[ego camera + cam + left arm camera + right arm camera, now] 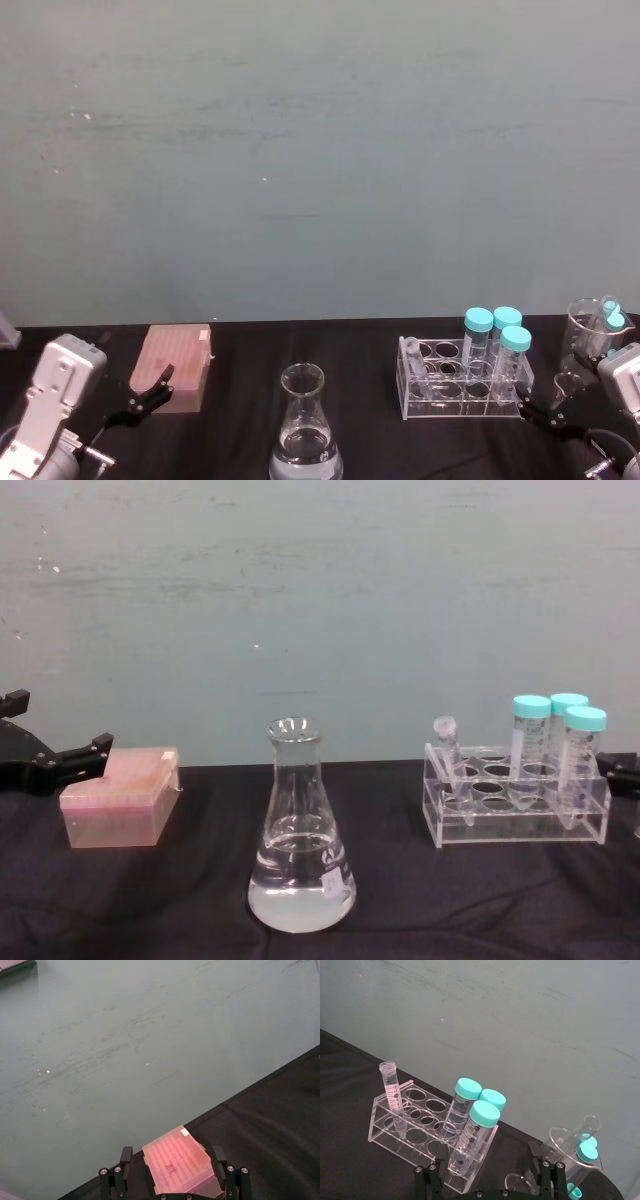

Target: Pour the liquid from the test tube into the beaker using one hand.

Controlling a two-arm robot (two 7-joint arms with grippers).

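Observation:
The test tube [410, 353] [390, 1089] [447, 752] leans in the left end of a clear rack [415, 410] and nothing holds it. I cannot make out a liquid level inside it. The beaker [304, 428] [300, 850], a conical glass flask, stands at front centre with clear liquid [300, 900] in its base. My right gripper [543, 405] [487, 1170] hovers open just right of the rack's near corner. Far to the left, my left gripper [150, 388] [171, 1159] is open in front of a pink box.
The pink tip box [178, 365] [180, 1162] [118, 798] lies at the left. Three turquoise-capped tubes [495, 345] [472, 1122] stand in the rack's right end. A glass cup [592, 335] [572, 1147] holding more capped tubes sits at far right. A green wall rises behind the black table.

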